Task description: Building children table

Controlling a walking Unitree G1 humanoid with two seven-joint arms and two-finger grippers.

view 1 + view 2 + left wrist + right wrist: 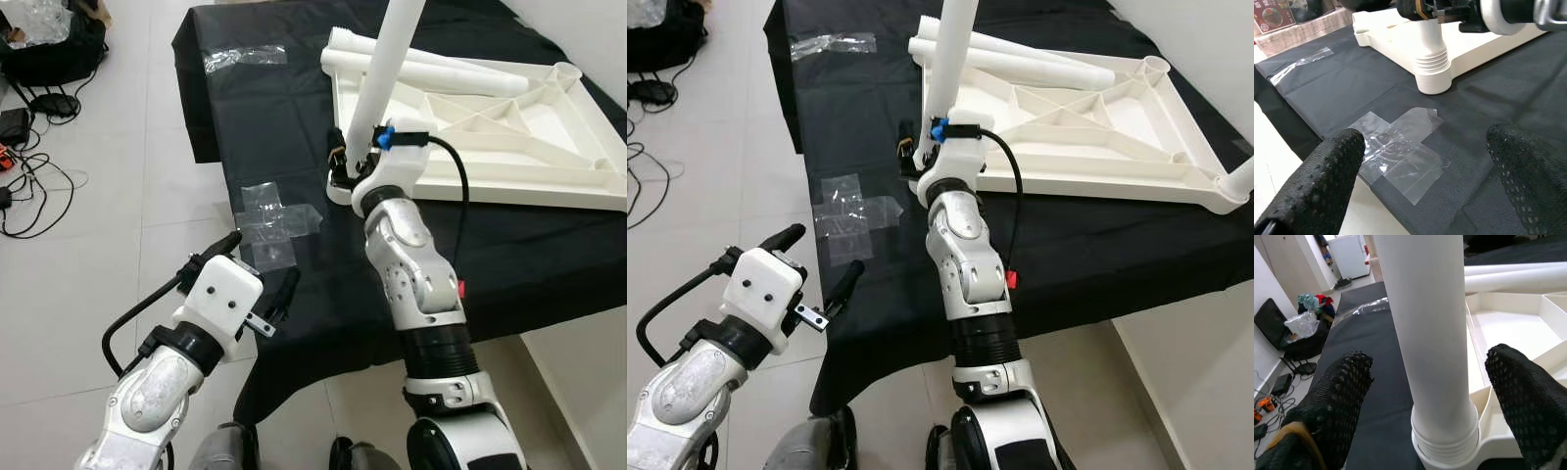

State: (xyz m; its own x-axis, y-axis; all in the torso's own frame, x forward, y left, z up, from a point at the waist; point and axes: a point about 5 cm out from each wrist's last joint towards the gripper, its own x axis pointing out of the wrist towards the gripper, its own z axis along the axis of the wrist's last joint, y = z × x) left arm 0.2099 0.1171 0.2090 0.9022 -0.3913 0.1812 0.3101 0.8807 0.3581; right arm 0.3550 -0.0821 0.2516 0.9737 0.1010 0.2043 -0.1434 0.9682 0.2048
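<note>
Two legs seated in the near corners, others still loose

The tabletop lies upside down on the black-covered bench, ribs up. A white leg stands in its near left corner socket, long axis close to vertical and leaning slightly, threaded end down. The right end effector sits around the leg just above the socket, fingers spread either side and apparently not touching it. Loose legs lie flat along the tabletop's far edge, axes roughly parallel to that edge; I judge they are still to be fitted. The left end effector hovers open at the bench's near edge, beside a tape patch
</note>
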